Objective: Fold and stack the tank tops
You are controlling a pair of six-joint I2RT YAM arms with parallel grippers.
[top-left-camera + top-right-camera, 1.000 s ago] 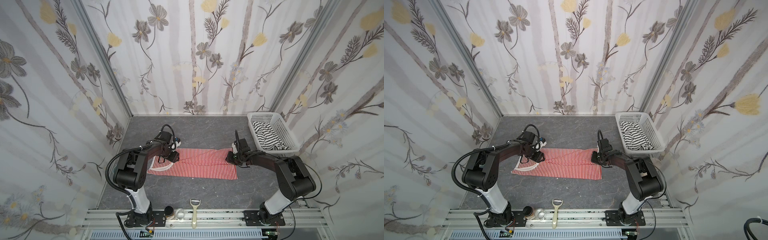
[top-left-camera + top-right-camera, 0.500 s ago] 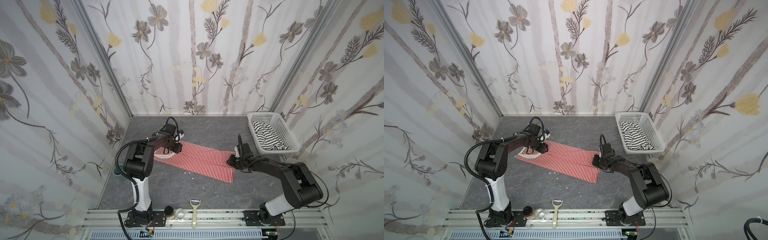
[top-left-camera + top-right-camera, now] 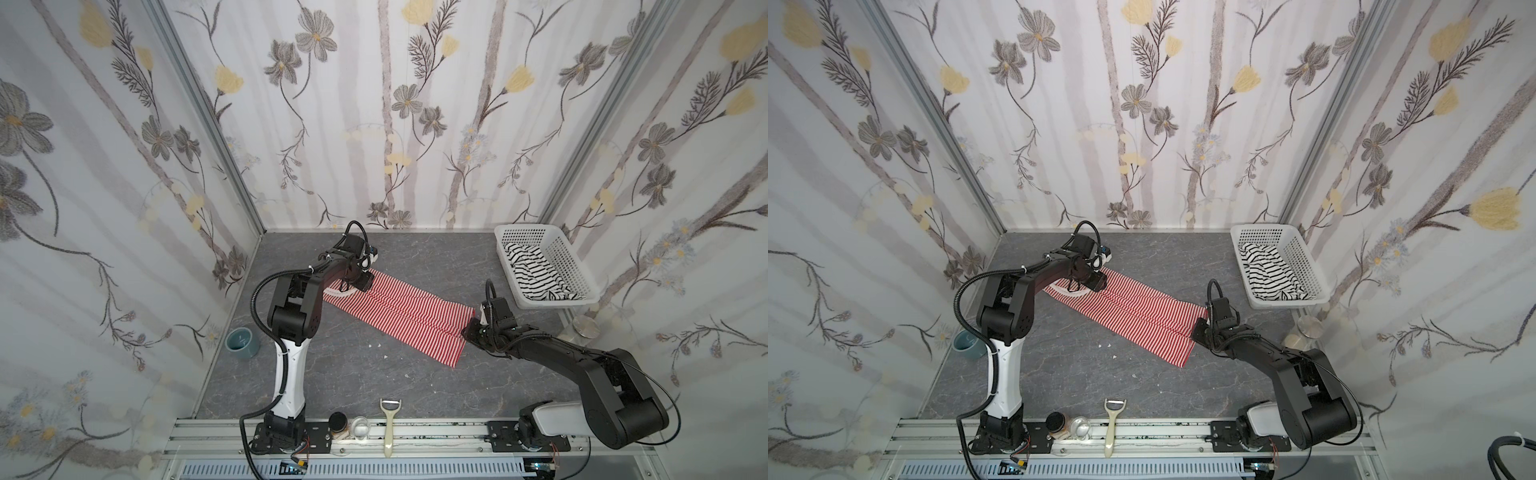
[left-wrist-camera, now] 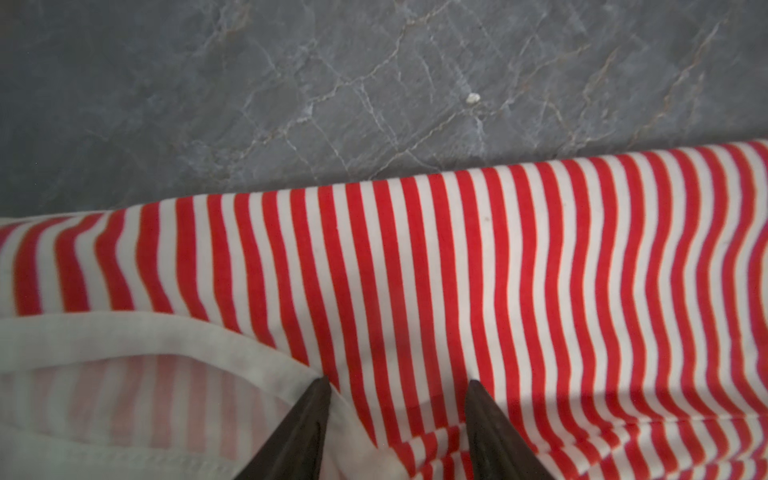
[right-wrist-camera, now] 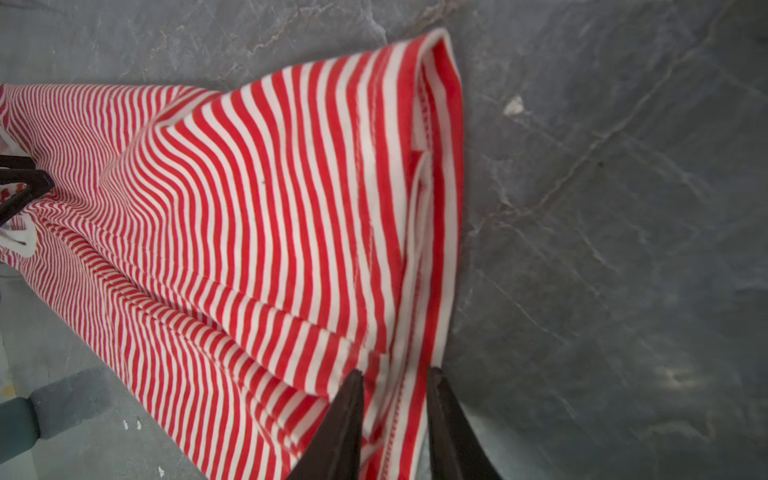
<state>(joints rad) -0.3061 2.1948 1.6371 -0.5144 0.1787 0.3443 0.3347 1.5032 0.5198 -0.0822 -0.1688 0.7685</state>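
Observation:
The red-and-white tank top (image 3: 399, 309) (image 3: 1133, 309) lies stretched in a long diagonal strip on the grey table. My left gripper (image 3: 353, 286) (image 3: 1088, 286) is at its far left end, by the white-edged neckline. In the left wrist view the left gripper (image 4: 397, 381) has bunched striped cloth between its spread fingers. My right gripper (image 3: 471, 328) (image 3: 1198, 328) is at the near right end. In the right wrist view the right gripper (image 5: 395, 370) has the stitched hem between its parted fingers. The black-striped tank top (image 3: 536, 274) (image 3: 1271, 274) lies crumpled in the white basket (image 3: 573, 266).
A teal cup (image 3: 242, 343) stands at the table's left edge. A metal tin (image 3: 584, 328) sits near the basket's front. A peeler (image 3: 390, 428) and small jars (image 3: 338, 424) rest on the front rail. White crumbs (image 3: 378, 345) lie on the table.
The red-and-white top has swung from lying across the table to a diagonal. My left gripper drew its end toward the back wall; my right gripper drew the hem end toward the front right.

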